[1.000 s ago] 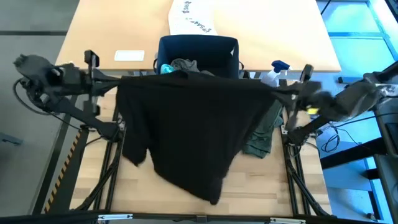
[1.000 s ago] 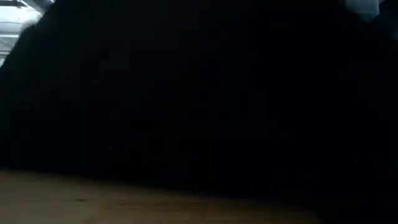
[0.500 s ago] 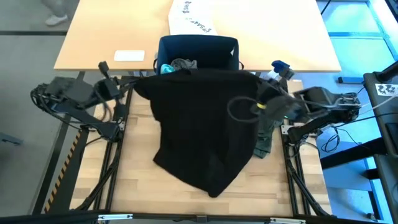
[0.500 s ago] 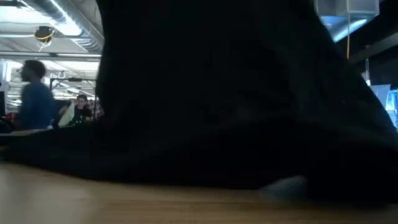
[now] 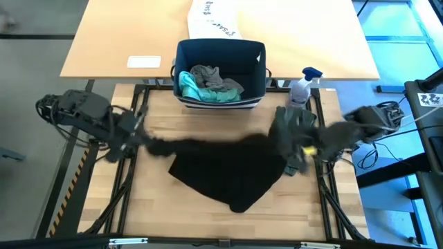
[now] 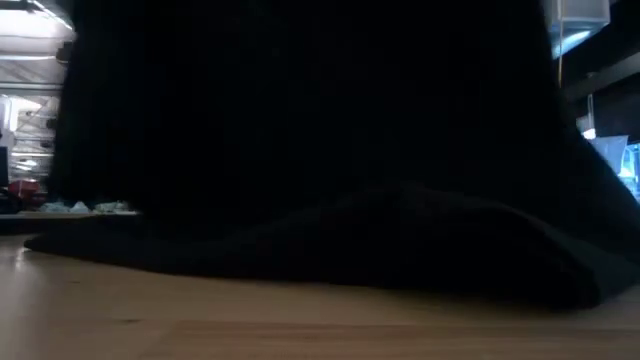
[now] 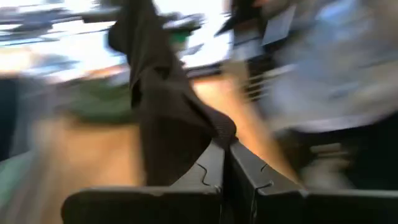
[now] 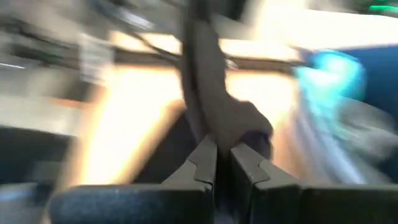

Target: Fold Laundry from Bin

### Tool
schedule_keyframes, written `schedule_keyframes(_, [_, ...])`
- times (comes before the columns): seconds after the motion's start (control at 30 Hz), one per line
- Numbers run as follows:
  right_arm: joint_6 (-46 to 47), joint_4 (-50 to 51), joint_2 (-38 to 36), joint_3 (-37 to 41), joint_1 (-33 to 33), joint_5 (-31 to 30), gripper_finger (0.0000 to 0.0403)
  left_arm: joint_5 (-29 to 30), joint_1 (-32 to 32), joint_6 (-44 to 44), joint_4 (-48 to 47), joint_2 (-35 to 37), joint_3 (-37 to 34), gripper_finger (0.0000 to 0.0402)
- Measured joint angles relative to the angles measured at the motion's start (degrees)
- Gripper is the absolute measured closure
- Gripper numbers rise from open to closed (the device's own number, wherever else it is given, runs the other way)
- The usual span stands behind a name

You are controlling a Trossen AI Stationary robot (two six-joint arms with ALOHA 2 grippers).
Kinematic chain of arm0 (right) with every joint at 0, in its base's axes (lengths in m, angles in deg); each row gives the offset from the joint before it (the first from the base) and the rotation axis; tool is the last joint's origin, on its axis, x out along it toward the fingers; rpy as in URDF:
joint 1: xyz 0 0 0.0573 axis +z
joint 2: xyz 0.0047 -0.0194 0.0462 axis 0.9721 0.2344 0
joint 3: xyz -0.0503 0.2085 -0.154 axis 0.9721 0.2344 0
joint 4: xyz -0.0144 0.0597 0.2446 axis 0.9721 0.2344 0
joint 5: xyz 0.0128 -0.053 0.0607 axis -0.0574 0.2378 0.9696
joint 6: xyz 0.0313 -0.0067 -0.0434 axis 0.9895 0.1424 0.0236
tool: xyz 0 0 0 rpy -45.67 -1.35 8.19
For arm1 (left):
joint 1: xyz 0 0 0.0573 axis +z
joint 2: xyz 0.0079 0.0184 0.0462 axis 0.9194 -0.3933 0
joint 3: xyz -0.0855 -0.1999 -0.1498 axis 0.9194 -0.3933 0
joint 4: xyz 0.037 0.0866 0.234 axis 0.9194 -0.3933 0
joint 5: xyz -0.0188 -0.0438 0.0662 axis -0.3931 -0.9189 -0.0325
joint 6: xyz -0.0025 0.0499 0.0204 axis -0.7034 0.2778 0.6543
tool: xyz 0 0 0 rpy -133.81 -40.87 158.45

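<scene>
The large black T-shirt [image 5: 228, 173] is strung between my two grippers above the wooden table [image 5: 159, 207]. Its lower part lies on the table, with a pointed end toward the near edge. My left gripper [image 5: 142, 140] is shut on the shirt's left end and my right gripper [image 5: 284, 135] on its right end. In the low view the black T-shirt [image 6: 320, 180] fills most of the picture. The navy bin [image 5: 221, 52] stands at the far edge with a grey piece [image 5: 208, 75] and a teal piece [image 5: 197, 90] inside. An olive-green piece [image 5: 296, 164] lies beneath my right arm. My left gripper pinches a bunched bit of the shirt's edge [image 7: 219, 132] between its two shut fingers, coming from the table's left and slanting slightly down. The cloth runs away from the fingers toward the other gripper. My right gripper pinches a gathered fold of the black cloth [image 8: 233, 127] between its shut fingers, coming from the table's right and slanting down. The cloth stretches from there toward the left gripper, and its lower part rests on the table.
A spray bottle [image 5: 302, 86] stands right of the bin. Beyond the bin, on the pale table, are a white printed box [image 5: 211, 21] and a white label [image 5: 144, 62]. Bare wood shows at the table's near left and near right.
Both grippers have come down and toward the near edge, still shut on the shirt. The shirt hung high and spread wide, hiding the bin's front. It now sags low, its lower part has settled on the table, and the bin's front shows.
</scene>
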Motion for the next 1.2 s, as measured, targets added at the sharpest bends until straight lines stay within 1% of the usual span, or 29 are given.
schedule_keyframes(0.07, [0.35, -5.71, 0.01, -1.67, 3.84, 4.86, 0.0382, -6.80, -1.43, -0.05, 6.53, -0.19, -0.04, 0.0399])
schedule_keyframes(0.13, [-2.75, -10.62, 0.09, -4.47, 7.52, 6.60, 0.0382, -10.03, -2.88, 2.82, 13.54, -0.15, 0.40, 0.0399])
schedule_keyframes(0.2, [-7.82, -14.43, 0.11, -7.90, 10.93, 4.90, 0.0382, -10.43, -3.74, 8.20, 18.67, -0.14, 2.55, 0.0399])
schedule_keyframes(0.23, [-10.66, -15.75, 0.11, -9.69, 12.38, 2.40, 0.0382, -9.41, -3.88, 11.01, 20.01, -0.11, 4.06, 0.0399])
schedule_keyframes(0.3, [-15.49, -16.10, 0.07, -13.26, 14.64, -5.22, 0.0382, -4.32, -3.90, 15.82, 20.79, -0.07, 7.46, 0.0399])
schedule_keyframes(0.37, [-18.59, -15.14, 0.04, -16.15, 15.90, -14.88, 0.0382, 2.92, -3.87, 18.96, 20.72, -0.09, 10.73, 0.0399])
schedule_keyframes(0.43, [-19.84, -12.92, -0.06, -17.88, 15.82, -24.10, 0.0382, 10.87, -3.87, 20.21, 20.78, -0.03, 12.93, 0.0399])
schedule_keyframes(0.5, [-19.54, -8.66, -0.44, -18.10, 15.10, -32.34, 0.0382, 19.22, -3.85, 21.44, 19.75, 0.71, 13.40, 0.0399])
schedule_keyframes(0.57, [-14.94, -1.19, -0.57, -17.44, 12.83, -36.83, 0.0382, 27.54, -3.85, 21.67, 16.29, 1.36, 12.86, 0.0399])
schedule_keyframes(0.63, [-5.98, 8.46, -0.56, -15.46, 9.70, -37.13, 0.0382, 34.99, -3.85, 19.45, 8.68, 1.93, 11.66, 0.0399])
schedule_keyframes(0.7, [3.71, 17.30, -0.52, -11.28, 6.24, -35.74, 0.0382, 40.24, -3.85, 14.17, -0.21, 2.44, 8.91, 0.0399])
schedule_keyframes(0.77, [12.14, 23.47, -0.52, -4.62, 2.88, -35.72, 0.0382, 43.65, -3.85, 7.49, -7.20, 2.77, 4.30, 0.0399])
schedule_keyframes(0.87, [19.42, 25.73, -0.70, 8.75, -0.62, -36.24, 0.0382, 45.80, -3.85, -0.84, -11.76, 2.77, -5.52, 0.0399])
schedule_keyframes(0.93, [20.62, 22.97, -0.70, 18.23, -2.42, -36.33, 0.0382, 45.97, -3.85, -5.20, -11.37, 2.87, -12.91, 0.0399])
schedule_keyframes(1.0, [20.61, 18.14, -0.70, 27.10, -4.01, -36.65, 0.0382, 47.06, -3.85, -9.72, -9.76, 2.88, -19.96, 0.0399])
schedule_keyframes(1.1, [20.55, 8.12, -0.70, 39.15, -6.19, -37.16, 0.0382, 52.20, -3.10, -14.95, -4.61, 1.23, -30.21, 0.0399])
schedule_keyframes(1.2, [19.53, -1.45, -0.70, 48.78, -8.18, -37.33, 0.0382, 54.50, -1.88, -18.94, 1.83, 0.03, -38.89, 0.0399])
